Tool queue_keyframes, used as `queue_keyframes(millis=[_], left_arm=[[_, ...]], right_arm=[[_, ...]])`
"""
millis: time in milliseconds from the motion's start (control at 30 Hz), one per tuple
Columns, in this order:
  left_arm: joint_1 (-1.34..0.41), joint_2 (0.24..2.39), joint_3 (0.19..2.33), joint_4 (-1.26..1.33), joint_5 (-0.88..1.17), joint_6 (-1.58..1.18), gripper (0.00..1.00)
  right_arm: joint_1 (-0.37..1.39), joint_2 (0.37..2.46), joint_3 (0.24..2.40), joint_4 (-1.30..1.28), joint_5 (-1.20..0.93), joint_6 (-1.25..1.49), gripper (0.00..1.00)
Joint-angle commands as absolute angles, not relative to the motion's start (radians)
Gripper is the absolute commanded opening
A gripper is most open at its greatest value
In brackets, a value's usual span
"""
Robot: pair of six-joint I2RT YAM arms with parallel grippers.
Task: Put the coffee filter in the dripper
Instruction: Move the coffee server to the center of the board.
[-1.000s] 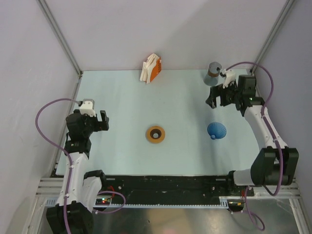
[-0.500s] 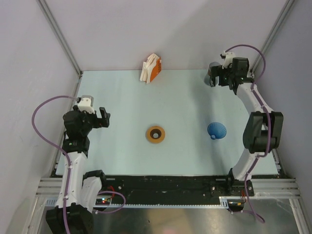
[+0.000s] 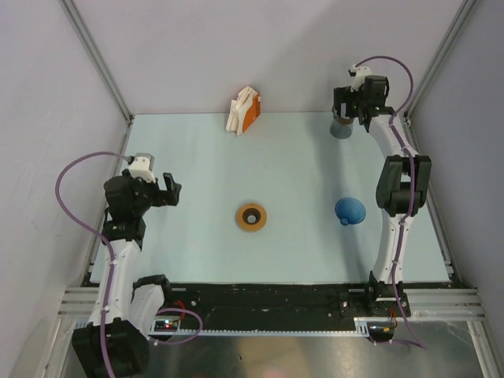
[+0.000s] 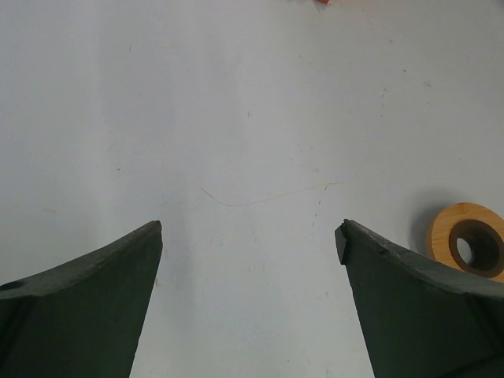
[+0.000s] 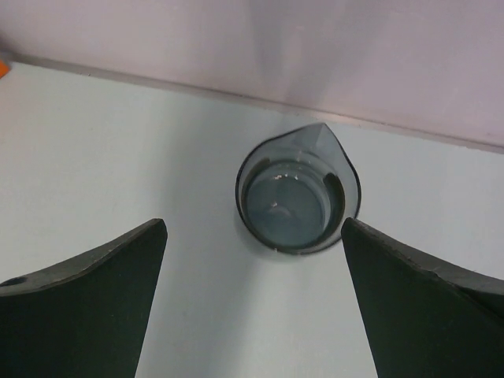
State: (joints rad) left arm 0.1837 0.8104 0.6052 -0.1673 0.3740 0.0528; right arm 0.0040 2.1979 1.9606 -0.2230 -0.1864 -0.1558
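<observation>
None of the task is done: left gripper (image 3: 171,189) and right gripper (image 3: 349,106) both gape empty, the right over the grey cup (image 5: 298,203); the dripper (image 3: 350,210) sits filterless, well apart from the white-and-orange packet (image 3: 246,110), presumably the filters.

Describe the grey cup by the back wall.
The grey cup is round, translucent smoky grey, glass or plastic by its look, with a pointed spout facing the back wall. It stands upright and looks empty, near the far right corner of the table. The right hand hangs open above it; only the table touches it.
</observation>
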Motion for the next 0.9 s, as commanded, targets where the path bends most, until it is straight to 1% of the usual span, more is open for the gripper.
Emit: queue_keyframes(millis=[0, 300, 567, 800, 867], left_arm=[[0.187, 0.816, 0.660, -0.132, 0.403, 0.054, 0.98], [0.187, 0.819, 0.655, -0.133, 0.403, 0.065, 0.98], [0.188, 0.835, 0.648, -0.126, 0.403, 0.075, 0.98], [0.187, 0.832, 0.647, -0.121, 0.399, 0.072, 0.98], [0.187, 0.829, 0.649, -0.122, 0.392, 0.071, 0.98]], right_arm=[[0.030, 2.287, 2.100, -0.245, -0.118, -0.167, 0.99], [0.023, 2.302, 2.004, -0.159, -0.021, -0.151, 0.99], [0.019, 2.264, 1.947, -0.090, -0.106, -0.154, 0.99], [0.041, 2.243, 1.995, -0.111, -0.121, -0.196, 0.99], [0.042, 2.254, 2.025, -0.123, -0.124, -0.207, 0.91]])
